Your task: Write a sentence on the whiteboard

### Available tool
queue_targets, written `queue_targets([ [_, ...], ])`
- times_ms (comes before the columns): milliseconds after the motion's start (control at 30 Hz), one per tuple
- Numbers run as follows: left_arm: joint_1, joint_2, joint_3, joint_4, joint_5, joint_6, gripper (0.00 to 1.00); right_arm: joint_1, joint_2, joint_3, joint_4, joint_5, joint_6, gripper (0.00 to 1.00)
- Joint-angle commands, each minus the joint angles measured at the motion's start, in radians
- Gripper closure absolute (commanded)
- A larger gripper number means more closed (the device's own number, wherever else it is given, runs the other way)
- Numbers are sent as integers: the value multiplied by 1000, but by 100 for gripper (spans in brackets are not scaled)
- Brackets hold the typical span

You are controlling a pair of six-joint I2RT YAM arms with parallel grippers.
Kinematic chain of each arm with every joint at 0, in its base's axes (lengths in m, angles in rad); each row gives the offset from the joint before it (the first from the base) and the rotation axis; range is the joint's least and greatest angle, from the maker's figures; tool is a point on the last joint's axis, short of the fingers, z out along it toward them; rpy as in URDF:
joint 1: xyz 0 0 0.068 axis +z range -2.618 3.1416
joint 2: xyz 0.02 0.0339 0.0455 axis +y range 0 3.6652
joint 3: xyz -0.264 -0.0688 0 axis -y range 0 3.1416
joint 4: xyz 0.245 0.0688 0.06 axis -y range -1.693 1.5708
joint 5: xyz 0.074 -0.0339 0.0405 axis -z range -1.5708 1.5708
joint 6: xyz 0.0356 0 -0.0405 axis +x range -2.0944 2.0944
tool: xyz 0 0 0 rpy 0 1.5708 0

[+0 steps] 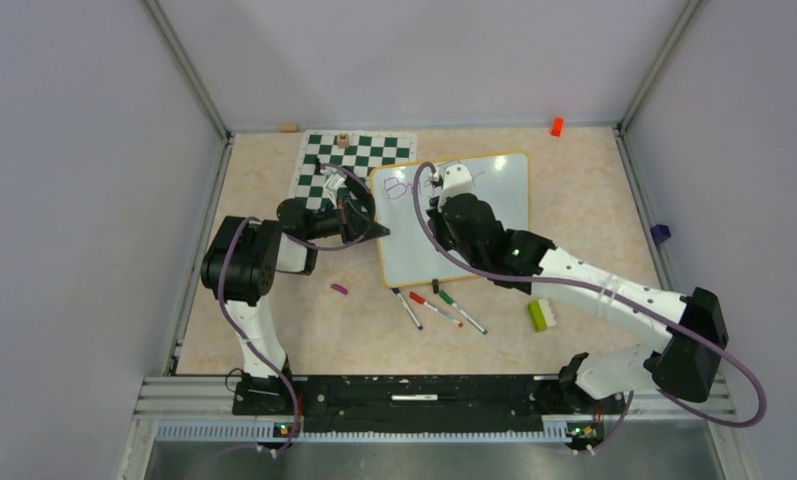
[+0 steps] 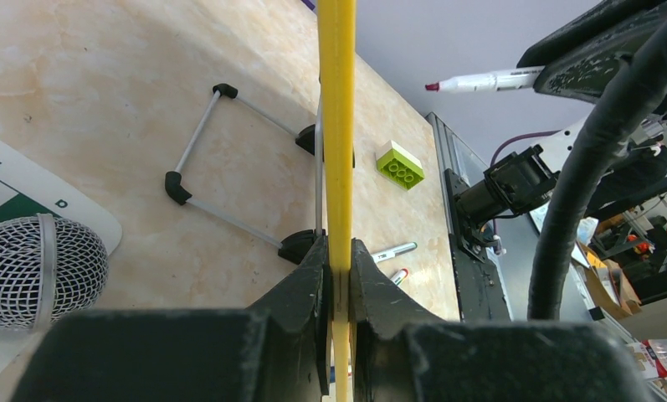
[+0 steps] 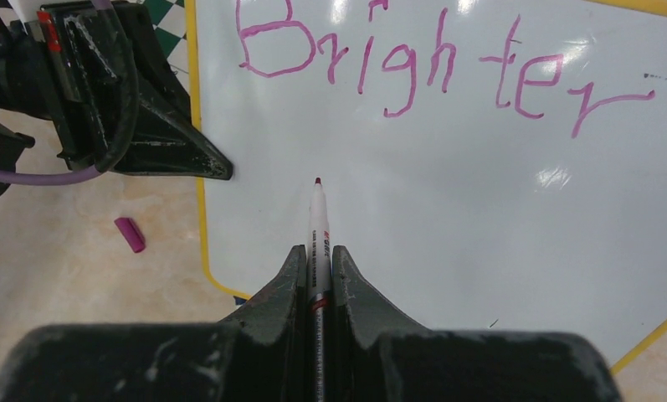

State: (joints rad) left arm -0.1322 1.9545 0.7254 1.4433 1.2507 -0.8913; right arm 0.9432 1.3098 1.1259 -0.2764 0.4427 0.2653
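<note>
A large glossy white rectangular whiteboard [image 1: 406,245] with a thin yellow-orange rim is seen at the middle of the beige tabletop, its far left corner lapping a green-and-white checkered chess mat [image 1: 359,160]. The board's left edge is pinched by the left gripper [image 1: 374,228], whose fingers are closed tight on the yellow rim [image 2: 336,126]. One purple handwritten word, "Brighter" [image 3: 413,67], is written along the far part of the board. A slim white marker [image 3: 317,218] with a purple tip is clamped between the fingers of the right gripper [image 3: 317,255], and its tip is pointed at the bare white surface just near of the word; contact cannot be told. A small purple cap [image 1: 339,288] lies left of the board. Three loose markers [image 1: 439,308] and a lime-green toy brick [image 1: 538,315] lie by the board's near edge.
</note>
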Motion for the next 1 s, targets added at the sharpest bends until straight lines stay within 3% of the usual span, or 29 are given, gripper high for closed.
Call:
queue_targets([
  [0, 7, -44, 3, 70, -7, 18, 100, 34, 17, 36, 60, 81, -2, 100],
  [967, 19, 5, 27, 177, 5, -83, 100, 45, 144, 78, 147, 44, -52, 100],
])
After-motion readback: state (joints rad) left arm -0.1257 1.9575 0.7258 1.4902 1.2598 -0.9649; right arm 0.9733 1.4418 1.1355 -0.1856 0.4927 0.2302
